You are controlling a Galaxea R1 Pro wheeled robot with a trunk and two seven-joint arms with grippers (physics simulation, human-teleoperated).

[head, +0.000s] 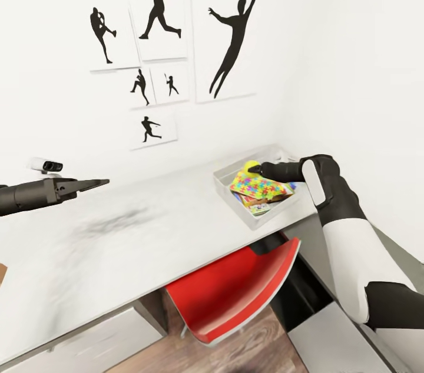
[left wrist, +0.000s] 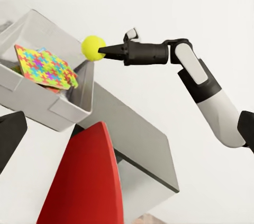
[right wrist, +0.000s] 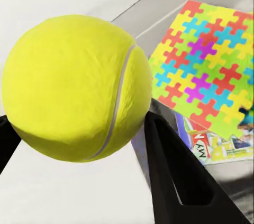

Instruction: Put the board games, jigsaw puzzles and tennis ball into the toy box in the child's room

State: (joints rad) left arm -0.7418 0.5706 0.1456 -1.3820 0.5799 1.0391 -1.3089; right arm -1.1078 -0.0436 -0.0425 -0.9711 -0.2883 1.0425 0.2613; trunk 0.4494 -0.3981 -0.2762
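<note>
The light grey toy box (head: 224,183) stands at the right end of the table (head: 147,232). Inside it lies a multicoloured jigsaw puzzle (head: 262,187), tilted over a colourful flat board game (head: 259,207). My right gripper (head: 254,170) is shut on the yellow-green tennis ball (head: 252,167) and holds it just above the box, over the puzzle. From the left wrist, the ball (left wrist: 93,47) hangs over the box's (left wrist: 63,110) corner, beside the puzzle (left wrist: 45,68). The right wrist view has the ball (right wrist: 76,86) close up with the puzzle (right wrist: 206,70) behind. My left gripper (head: 97,183) hovers open over the table's left part.
A red chair (head: 235,290) is tucked under the table below the toy box. White drawers (head: 88,343) sit under the left part. A small white camera is mounted on my left arm, by the gripper. Black sports-silhouette pictures (head: 159,2) hang on the white wall.
</note>
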